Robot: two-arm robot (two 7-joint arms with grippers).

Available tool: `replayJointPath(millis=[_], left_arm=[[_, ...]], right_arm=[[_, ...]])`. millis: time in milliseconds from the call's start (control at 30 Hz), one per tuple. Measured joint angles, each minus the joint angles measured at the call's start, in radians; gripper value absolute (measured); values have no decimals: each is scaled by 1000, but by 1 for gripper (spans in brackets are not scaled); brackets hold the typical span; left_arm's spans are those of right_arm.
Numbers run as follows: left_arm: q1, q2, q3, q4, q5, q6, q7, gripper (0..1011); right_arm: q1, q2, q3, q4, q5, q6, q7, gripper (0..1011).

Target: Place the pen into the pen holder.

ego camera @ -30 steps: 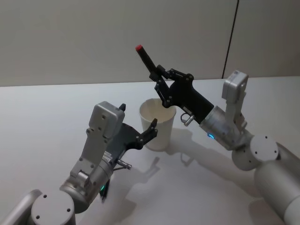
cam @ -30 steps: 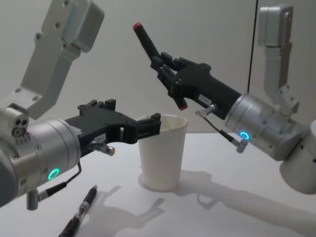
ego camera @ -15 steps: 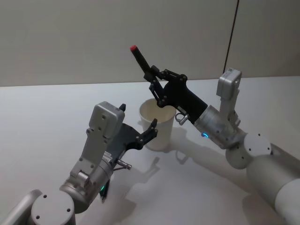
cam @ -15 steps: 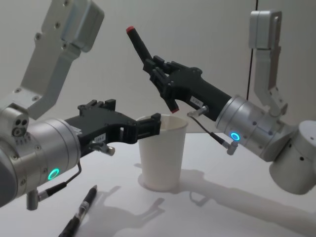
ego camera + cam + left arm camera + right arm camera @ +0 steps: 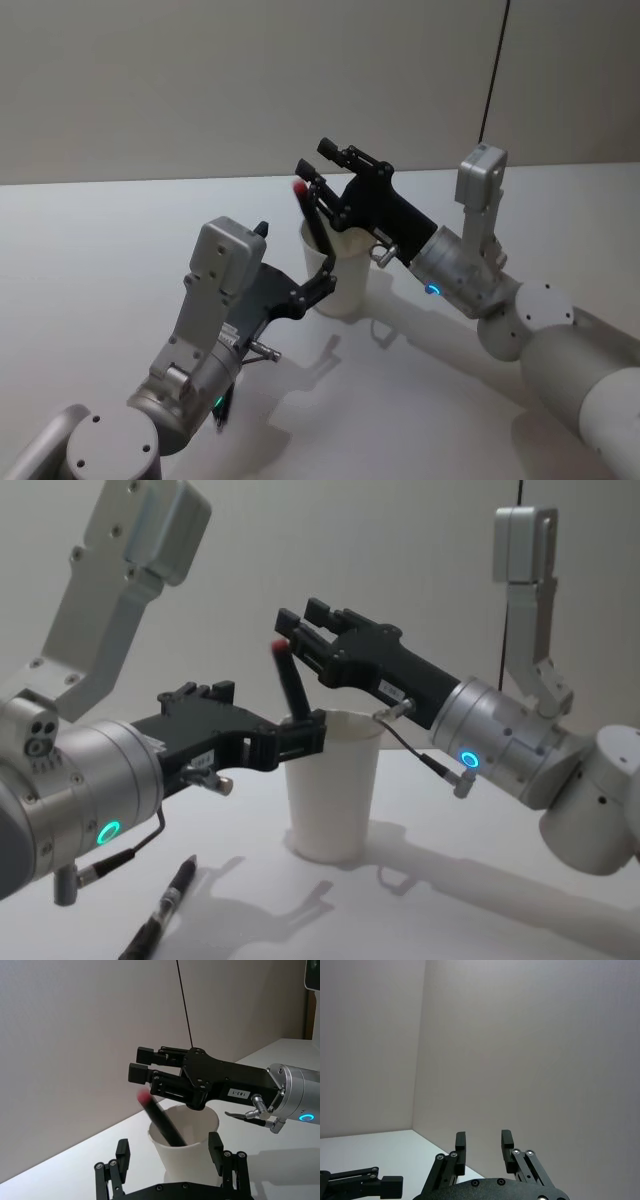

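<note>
On your white table point(image 5: 100, 230), the pen point(image 5: 291, 685) leans inside the pen holder point(image 5: 335, 790), red end up. Your right gripper point(image 5: 302, 616) hangs just above it, fingers spread and empty. The left gripper point(image 5: 169, 1145) is beside the pen holder, fingers wide.

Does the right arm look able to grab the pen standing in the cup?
Probably yes. The right gripper hangs open above the paper cup, and the pen leans inside with its red end above the rim, close beneath it. The left gripper flanks the cup lower down, off that path.
</note>
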Motion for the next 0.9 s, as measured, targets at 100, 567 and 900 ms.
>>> replayJointPath(millis=[100, 567, 900], left_arm=[[0, 0, 0, 0, 0, 0, 0, 999], [0, 0, 0, 0, 0, 0, 0, 1000], [0, 0, 0, 0, 0, 0, 0, 1000]], right_arm=[[8, -3, 3, 16, 0, -4, 3, 494], [23, -7, 20, 44, -4, -21, 12, 897], [17, 0, 28, 32, -21, -47, -25, 1001]])
